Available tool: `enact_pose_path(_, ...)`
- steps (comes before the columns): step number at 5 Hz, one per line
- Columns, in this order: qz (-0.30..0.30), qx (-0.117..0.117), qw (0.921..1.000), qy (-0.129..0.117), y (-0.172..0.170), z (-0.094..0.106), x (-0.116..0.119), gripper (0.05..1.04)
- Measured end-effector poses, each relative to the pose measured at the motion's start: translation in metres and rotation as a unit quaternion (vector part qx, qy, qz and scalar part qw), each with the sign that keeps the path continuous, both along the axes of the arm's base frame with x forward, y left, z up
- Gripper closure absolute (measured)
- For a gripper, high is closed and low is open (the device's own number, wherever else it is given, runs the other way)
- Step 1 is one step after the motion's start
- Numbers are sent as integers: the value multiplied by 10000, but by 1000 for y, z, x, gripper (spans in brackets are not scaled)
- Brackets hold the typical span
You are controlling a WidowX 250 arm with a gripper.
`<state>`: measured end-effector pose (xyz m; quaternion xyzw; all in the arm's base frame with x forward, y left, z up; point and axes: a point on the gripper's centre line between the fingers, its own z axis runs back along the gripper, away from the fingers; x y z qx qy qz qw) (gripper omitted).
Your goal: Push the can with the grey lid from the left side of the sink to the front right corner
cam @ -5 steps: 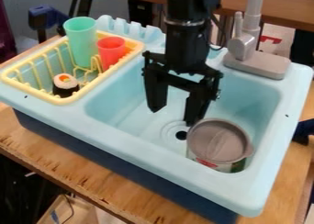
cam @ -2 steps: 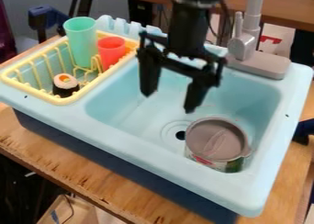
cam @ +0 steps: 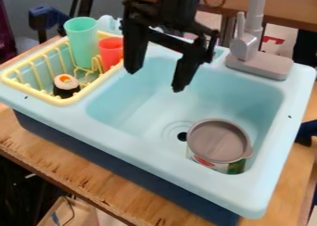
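The can [cam: 218,147] stands in the basin [cam: 139,107] of the light blue sink [cam: 151,151], in the corner nearest the camera on the right of the view. Its gray lid [cam: 218,138] faces up and somewhat toward the camera, so the long axis runs roughly upright, from the lid down to the basin floor; whether it leans slightly is hard to tell. A small tab [cam: 249,154] on the lid's rim points to the right of the view. The drain [cam: 182,136] lies just beside the can, on its left in the view.

The black gripper [cam: 155,81] hangs over the far left part of the basin, well apart from the can. Its fingers are spread, with nothing held between them.

The can's far side is hidden, and its base is hard to make out by the near wall; only a strip of the label [cam: 217,166], with red and green patches, shows below the lid. One finger partly covers the yellow rack's [cam: 86,90] far right corner, close by the red cup [cam: 110,53] in the view. The green cup [cam: 82,42] and a sushi piece [cam: 66,84] are also in the rack. The picture's top edge cuts off the arm and the faucet [cam: 246,44].
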<state>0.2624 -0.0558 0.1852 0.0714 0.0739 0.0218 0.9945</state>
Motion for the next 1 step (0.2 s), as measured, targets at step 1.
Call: enact_pose_path(1, -378, -1181, 9915, -392, -1, 18, -12, 83)
